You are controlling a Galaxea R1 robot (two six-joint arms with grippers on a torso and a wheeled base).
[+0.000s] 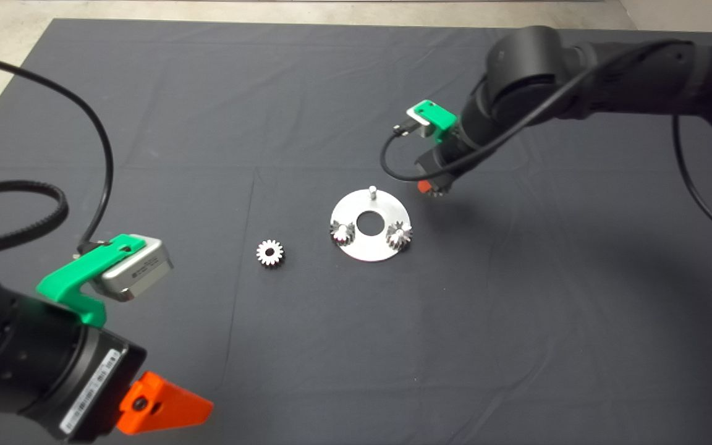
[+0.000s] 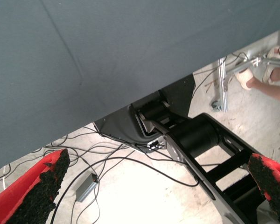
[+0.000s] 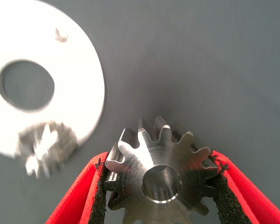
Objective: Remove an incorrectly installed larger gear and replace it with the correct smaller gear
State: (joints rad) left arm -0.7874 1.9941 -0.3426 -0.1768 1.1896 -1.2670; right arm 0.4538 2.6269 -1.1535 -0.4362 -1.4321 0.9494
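Larger gear (image 3: 161, 179): sitting clamped between the right gripper (image 3: 161, 186) pads, just beside the silver disc (image 1: 356, 250); the head view is hiding this grip.
Smaller gear (image 1: 270, 253): lying on the mat (image 1: 207, 123), left of the disc.
Left gripper (image 2: 154, 196): waiting at lower left, fingers standing wide apart.

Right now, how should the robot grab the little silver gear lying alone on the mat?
The little gear lies flat on the mat with its hole facing up and open space all round. I would come straight down from above and pinch its toothed rim on two opposite sides. The left pincer is open and nearest; the right pincer is busy holding the big gear.
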